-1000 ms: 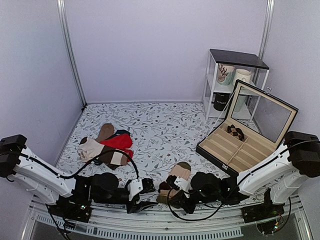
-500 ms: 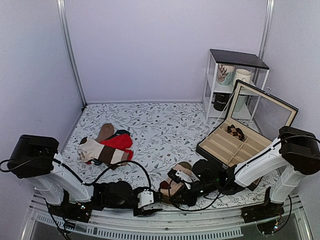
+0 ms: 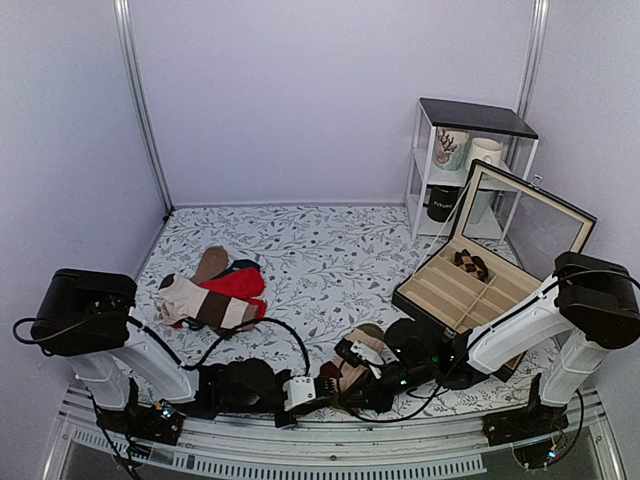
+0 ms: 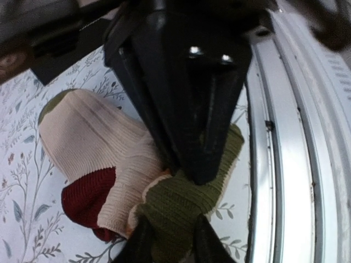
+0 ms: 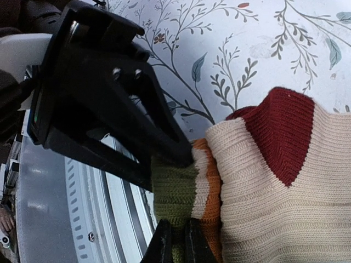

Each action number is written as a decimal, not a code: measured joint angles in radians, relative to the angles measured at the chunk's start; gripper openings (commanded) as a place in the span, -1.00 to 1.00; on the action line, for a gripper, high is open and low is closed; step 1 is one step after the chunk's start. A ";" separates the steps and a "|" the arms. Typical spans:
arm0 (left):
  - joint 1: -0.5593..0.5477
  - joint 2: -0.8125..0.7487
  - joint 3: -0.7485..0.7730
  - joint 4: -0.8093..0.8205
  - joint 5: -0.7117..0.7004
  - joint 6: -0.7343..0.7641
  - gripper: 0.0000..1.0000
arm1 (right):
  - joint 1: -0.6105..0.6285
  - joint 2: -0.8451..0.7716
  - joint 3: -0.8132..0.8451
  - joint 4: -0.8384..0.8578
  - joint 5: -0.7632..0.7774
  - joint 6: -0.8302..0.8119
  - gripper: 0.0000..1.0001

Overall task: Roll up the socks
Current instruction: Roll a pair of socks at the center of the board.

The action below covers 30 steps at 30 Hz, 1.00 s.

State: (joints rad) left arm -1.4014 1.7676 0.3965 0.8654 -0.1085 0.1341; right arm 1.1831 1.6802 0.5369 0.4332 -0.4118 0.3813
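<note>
The socks (image 4: 98, 142) lie bunched right at both sets of fingertips. Their olive cuff fills the gap between the fingers of the left gripper (image 4: 171, 244), which stand narrowed around it; whether they actually pinch it cannot be told. The right gripper (image 5: 178, 244) is closed on the olive-and-orange cuff from the opposite side, with the beige and maroon foot lying beyond its tips. Since half a second ago the left gripper has slid closer to the socks and its fingers have drawn in, while the right has hardly moved. The left arm (image 3: 150, 355) and right arm (image 3: 510, 335) reach low along the near edge of the table (image 3: 330, 240), tips almost meeting.
</note>
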 measured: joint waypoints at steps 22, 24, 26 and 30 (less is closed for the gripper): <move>0.045 -0.071 0.193 -0.448 0.175 -0.320 -1.00 | 0.097 -0.325 -0.192 -0.048 0.311 -0.076 0.00; 0.061 -0.073 0.193 -0.459 0.214 -0.354 -1.00 | 0.149 -0.323 -0.211 -0.014 0.380 -0.118 0.02; 0.074 -0.073 0.194 -0.461 0.235 -0.371 -1.00 | 0.183 -0.310 -0.210 0.014 0.426 -0.150 0.02; 0.089 -0.069 0.197 -0.465 0.267 -0.395 -1.00 | 0.245 -0.241 -0.179 0.055 0.499 -0.203 0.03</move>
State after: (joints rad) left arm -1.3125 1.6981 0.5938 0.4004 0.1589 -0.2607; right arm 1.4277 1.4391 0.3576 0.4877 0.0868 0.1783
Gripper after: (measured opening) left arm 0.034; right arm 0.513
